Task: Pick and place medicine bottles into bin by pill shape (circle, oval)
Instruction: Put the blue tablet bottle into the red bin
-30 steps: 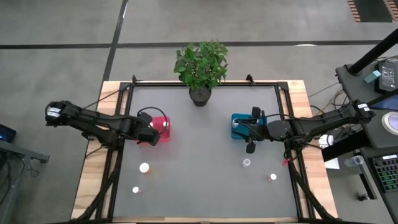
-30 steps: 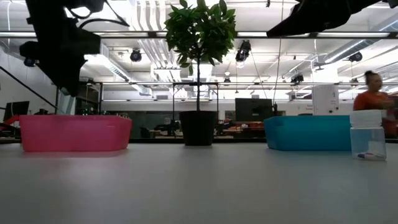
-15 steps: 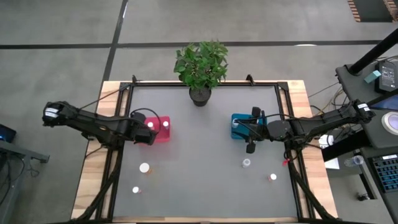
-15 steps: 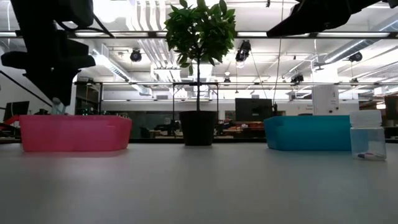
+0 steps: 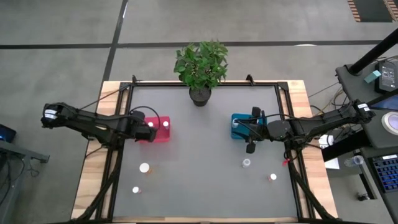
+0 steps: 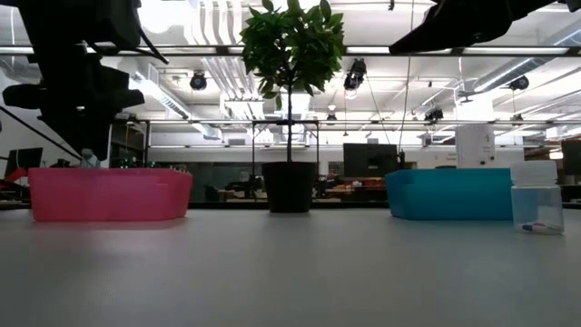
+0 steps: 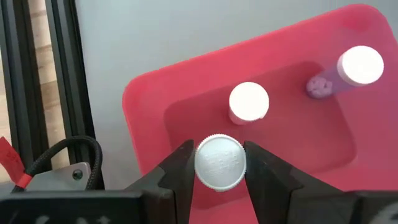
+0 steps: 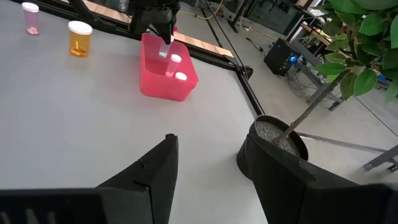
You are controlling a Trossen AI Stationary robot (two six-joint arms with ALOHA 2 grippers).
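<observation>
My left gripper [image 5: 148, 126] hangs over the left end of the red bin [image 5: 159, 131], shut on a small white-capped medicine bottle [image 7: 220, 163]. Two more white-capped bottles [image 7: 249, 102] [image 7: 357, 67] stand inside that bin. My right gripper [image 5: 250, 148] waits open beside the teal bin [image 5: 239, 126], nothing between its fingers [image 8: 158, 168]. Loose bottles stand on the table at near left [image 5: 144, 167] [image 5: 135, 190] and near right [image 5: 246, 163] [image 5: 272, 177]. My left gripper pinches the bottle at the sides of its white cap [image 7: 200, 163], one finger [image 7: 179, 168] on either side. The fingers slant steeply down from above. The bottle hangs below them over the red bin's inside, its lower end [image 6: 88, 158] about level with the rim.
A black pot with a green plant [image 5: 199, 94] stands at the table's far middle, between the bins. Black frame rails [image 5: 112, 155] run along the table's sides. The grey table between the bins and toward the near edge lies open, apart from the loose bottles.
My left gripper has come down over the red bin and shifted a little toward the table's left edge, rolling its wrist, still shut on the bottle. The bottle's lower end now shows at the bin's rim in the low view.
</observation>
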